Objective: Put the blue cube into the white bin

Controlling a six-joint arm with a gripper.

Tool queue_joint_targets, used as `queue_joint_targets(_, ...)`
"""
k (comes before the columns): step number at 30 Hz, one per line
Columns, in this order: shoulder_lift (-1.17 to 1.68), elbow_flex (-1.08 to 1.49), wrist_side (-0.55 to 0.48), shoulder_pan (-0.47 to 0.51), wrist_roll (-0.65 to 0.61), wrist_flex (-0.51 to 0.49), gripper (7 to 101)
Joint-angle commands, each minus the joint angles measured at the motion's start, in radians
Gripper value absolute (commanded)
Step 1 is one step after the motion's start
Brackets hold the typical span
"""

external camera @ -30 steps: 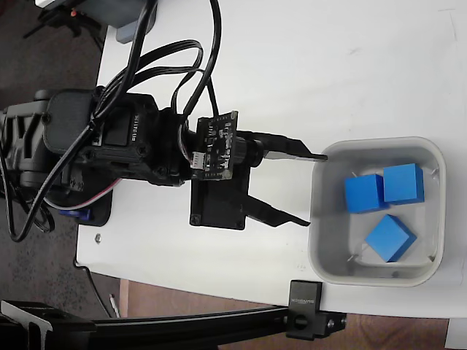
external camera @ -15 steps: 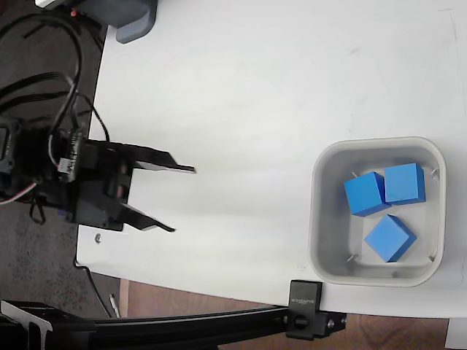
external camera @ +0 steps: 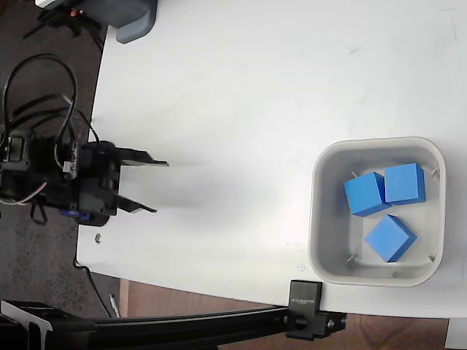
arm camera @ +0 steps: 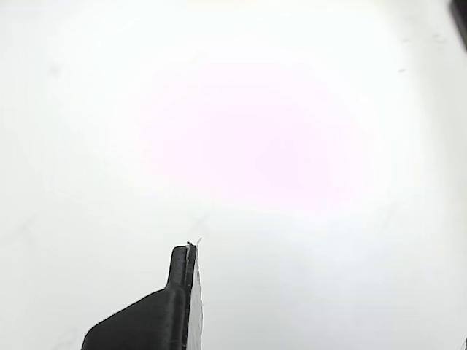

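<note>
Seemingly the task is finished: three blue cubes point(external camera: 383, 193) are seen in the white bin point(external camera: 319, 219); the claw point(external camera: 155, 187) is released, empty, well apart.

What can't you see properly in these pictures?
- Wrist view: only one gripper finger shows over the bare white table; the other finger, the bin and the cubes are out of frame.
- Fixed view: the bin wall hides the cubes' undersides.
- Fixed view: the arm is cut off by the left edge.
</note>
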Motion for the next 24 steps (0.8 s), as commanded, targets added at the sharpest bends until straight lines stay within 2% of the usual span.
queue_joint_targets(1, 0.035, 0.005, 0.123, -0.078, -0.008, -0.031, 100.0)
queue_joint_targets(9, 0.035, 0.055, 0.202, -0.092, 0.032, -0.034, 100.0)
queue_joint_targets(24, 0.037, 0.052, 0.166, -0.091, 0.014, -0.025, 100.3)
